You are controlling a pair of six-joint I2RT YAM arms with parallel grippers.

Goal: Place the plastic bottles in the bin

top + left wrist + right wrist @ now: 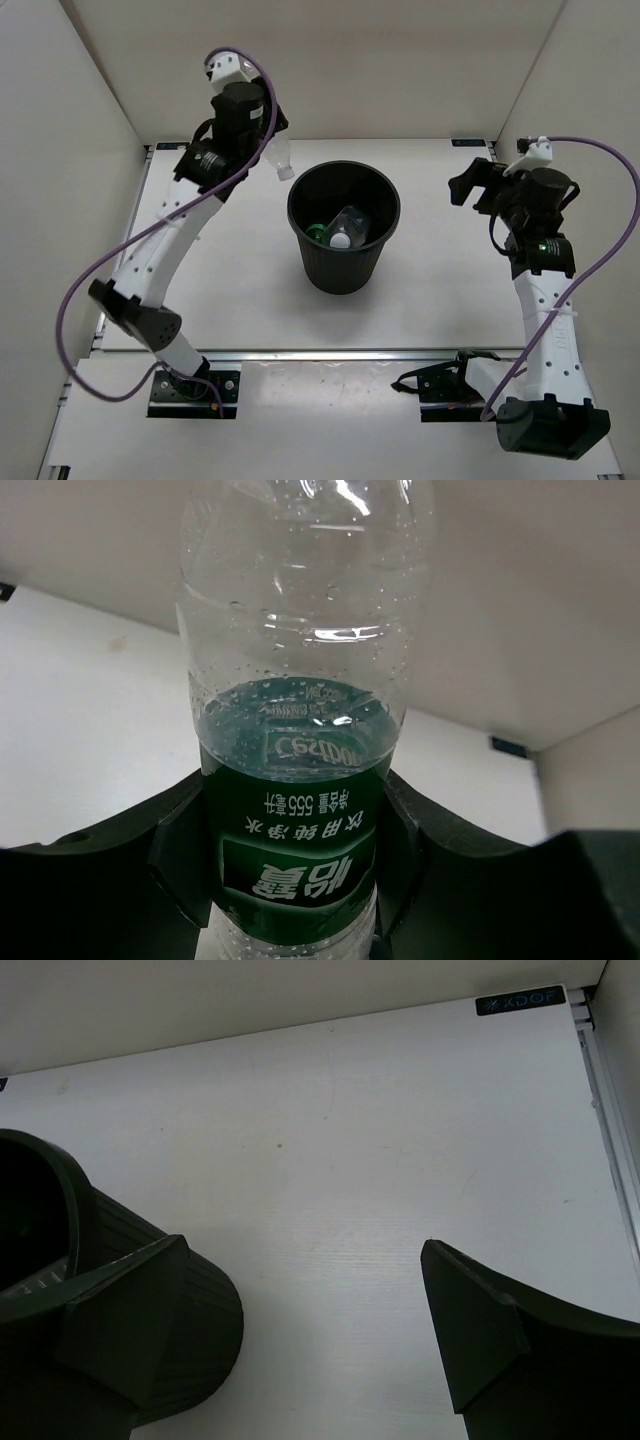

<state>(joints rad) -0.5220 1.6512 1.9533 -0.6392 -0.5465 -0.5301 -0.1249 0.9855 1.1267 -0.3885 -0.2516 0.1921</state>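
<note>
The round black bin [344,190] stands mid-table and holds a clear bottle with a white cap [345,232] and a green one [318,233]. My left gripper [262,150] is shut on the clear bottle with the green label [295,680], holding it in the air just left of the bin's rim; its cap end [284,170] points toward the bin. My right gripper [470,183] is open and empty to the right of the bin; the bin's wall [150,1290] shows at the left of the right wrist view. The whitish yellow-orange bottle is not visible.
White walls enclose the table on the left, back and right. The table's raised metal edge [610,1090] runs along the right side. Purple cables loop off both arms.
</note>
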